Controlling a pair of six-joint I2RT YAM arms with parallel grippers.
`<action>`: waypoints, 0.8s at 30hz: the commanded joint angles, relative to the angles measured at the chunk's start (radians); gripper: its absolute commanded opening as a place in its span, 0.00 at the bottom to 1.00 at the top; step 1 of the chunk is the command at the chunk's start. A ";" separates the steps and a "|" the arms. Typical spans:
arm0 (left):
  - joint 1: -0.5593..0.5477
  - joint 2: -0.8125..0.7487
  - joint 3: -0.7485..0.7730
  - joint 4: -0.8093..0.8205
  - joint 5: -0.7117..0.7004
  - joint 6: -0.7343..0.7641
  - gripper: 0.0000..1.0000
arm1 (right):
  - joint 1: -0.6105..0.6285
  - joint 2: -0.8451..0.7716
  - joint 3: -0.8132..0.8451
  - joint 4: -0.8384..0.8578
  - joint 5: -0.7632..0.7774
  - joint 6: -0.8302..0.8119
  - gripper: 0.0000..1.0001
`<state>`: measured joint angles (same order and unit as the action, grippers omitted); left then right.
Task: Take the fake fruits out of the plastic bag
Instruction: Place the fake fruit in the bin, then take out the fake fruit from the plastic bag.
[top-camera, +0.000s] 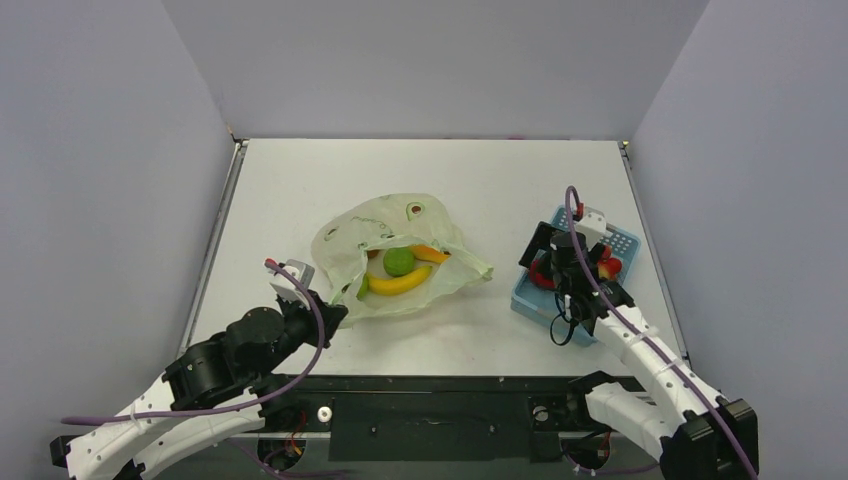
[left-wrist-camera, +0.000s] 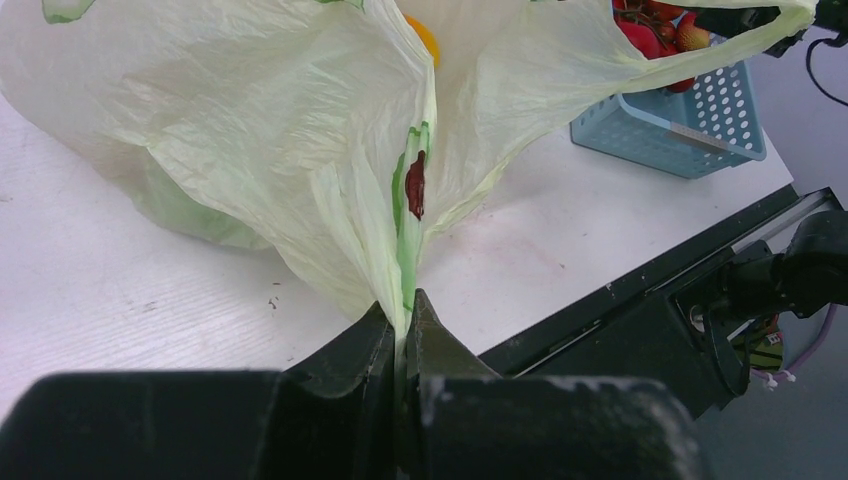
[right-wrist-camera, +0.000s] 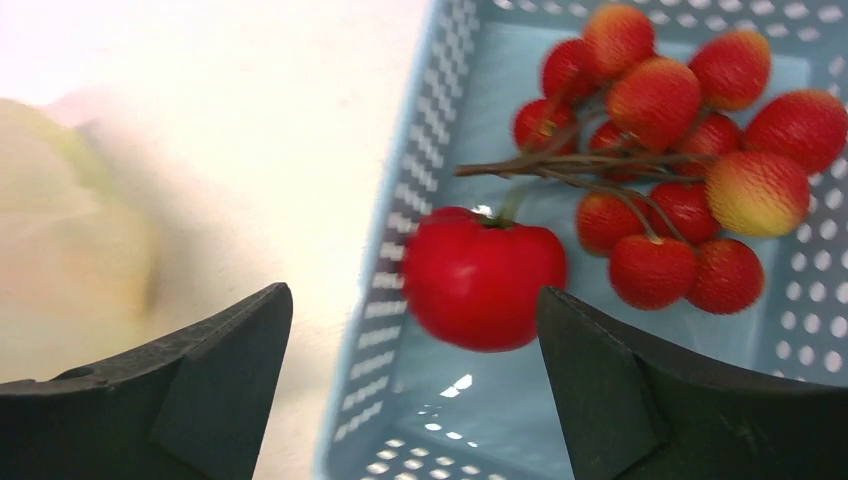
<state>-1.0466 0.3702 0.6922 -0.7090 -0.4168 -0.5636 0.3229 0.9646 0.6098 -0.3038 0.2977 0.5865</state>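
Blue lattice basket (top-camera: 622, 242) sitting on the right side of the white tabletop (top-camera: 430, 180), close to the right edge and turned a little askew. Up close now: rows of small round holes through its walls, a sheen on its floor. Pale grey walls (top-camera: 100, 150) box in three sides, a black rail (top-camera: 430, 405) runs along the near edge, and a few dark specks dot the tabletop
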 joint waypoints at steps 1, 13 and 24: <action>-0.006 0.011 -0.002 0.046 0.007 0.014 0.00 | 0.142 -0.137 0.132 -0.005 0.048 -0.022 0.87; -0.006 0.036 -0.010 0.061 0.016 0.017 0.00 | 0.682 -0.063 0.267 0.230 -0.057 -0.127 0.81; -0.007 0.026 -0.011 0.062 0.020 0.019 0.00 | 0.783 0.490 0.462 0.226 -0.011 -0.118 0.63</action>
<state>-1.0470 0.4023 0.6785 -0.6960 -0.4076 -0.5621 1.0847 1.3392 1.0054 -0.1001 0.2447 0.4828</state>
